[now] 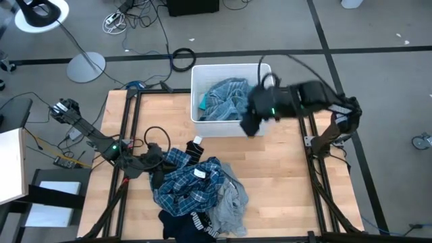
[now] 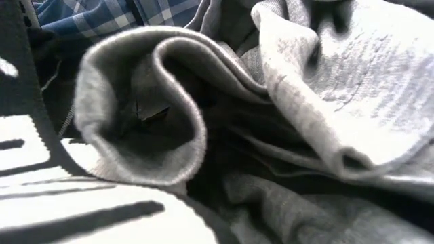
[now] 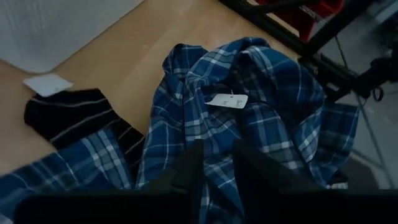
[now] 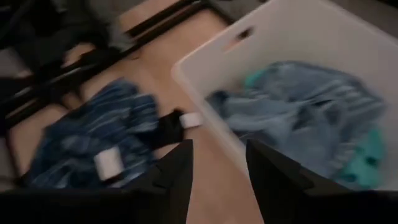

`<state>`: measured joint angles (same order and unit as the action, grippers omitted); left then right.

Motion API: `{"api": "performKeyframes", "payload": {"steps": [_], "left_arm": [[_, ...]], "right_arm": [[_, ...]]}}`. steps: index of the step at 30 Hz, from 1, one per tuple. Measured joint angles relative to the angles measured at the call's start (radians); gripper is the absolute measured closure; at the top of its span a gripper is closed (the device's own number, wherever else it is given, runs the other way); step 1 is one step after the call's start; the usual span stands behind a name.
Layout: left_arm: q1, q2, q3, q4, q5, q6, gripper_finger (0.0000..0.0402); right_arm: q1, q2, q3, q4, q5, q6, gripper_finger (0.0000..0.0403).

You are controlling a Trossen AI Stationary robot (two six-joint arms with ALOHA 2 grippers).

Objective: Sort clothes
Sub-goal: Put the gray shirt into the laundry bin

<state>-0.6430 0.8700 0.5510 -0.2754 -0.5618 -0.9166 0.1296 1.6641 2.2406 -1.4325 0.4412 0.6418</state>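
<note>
A blue-and-white plaid shirt (image 1: 192, 181) lies heaped on the wooden table, with a white tag (image 3: 227, 101) on it. A grey garment (image 1: 231, 202) and a navy item with white lettering (image 1: 185, 221) lie against it at the near side. A black sock with thin stripes (image 1: 196, 147) lies at its far side. My left gripper (image 1: 156, 167) is above the shirt's left part, partly open. My right gripper (image 1: 251, 127) is open and empty above the near right corner of the white bin (image 1: 196, 74). The bin holds grey-blue striped pieces (image 1: 224, 98) and a turquoise top (image 4: 367, 155). My left gripper has nothing between its two fingers (image 3: 189, 177). It comes from the table's left side, slanting down. The shirt lies slack on the table.
The low view is filled by the grey garment (image 2: 325, 88) close to the camera, with plaid cloth (image 2: 102, 17) behind it. The bin stands at the table's far edge. Bare wood (image 1: 283, 182) lies right of the pile. Black frame rails run along both table sides.
</note>
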Motion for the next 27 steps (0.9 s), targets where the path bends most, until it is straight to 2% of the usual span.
{"api": "performKeyframes", "payload": {"steps": [4, 8, 11, 15, 17, 21, 27], "left_arm": [[0.0, 0.0, 0.0, 0.0, 0.0, 0.05, 0.0312], [0.0, 0.0, 0.0, -0.006, 0.005, 0.053, 0.0312], [0.0, 0.0, 0.0, -0.009, 0.022, 0.074, 0.0312], [0.0, 0.0, 0.0, -0.008, 0.04, 0.1, 0.0312], [0.0, 0.0, 0.0, -0.008, 0.043, 0.102, 0.0312], [0.0, 0.0, 0.0, -0.008, 0.059, 0.116, 0.0312], [0.0, 0.0, 0.0, -0.006, 0.083, 0.128, 0.0312]], "right_arm": [[0.15, 0.027, -0.006, -0.01, 0.053, 0.094, 0.0253], [0.27, 0.051, -0.08, -0.01, 0.093, 0.276, 0.0254], [0.35, 0.051, -0.2, 0.036, 0.086, 0.437, 0.0253], [0.45, 0.054, -0.397, 0.232, 0.03, 0.547, 0.0255], [0.487, 0.052, -0.5, 0.387, 0.02, 0.55, 0.0258], [0.538, 0.053, -0.704, 0.663, 0.005, 0.424, 0.0265], [0.536, 0.053, -0.952, 0.999, 0.0, 0.299, 0.0266]]}}
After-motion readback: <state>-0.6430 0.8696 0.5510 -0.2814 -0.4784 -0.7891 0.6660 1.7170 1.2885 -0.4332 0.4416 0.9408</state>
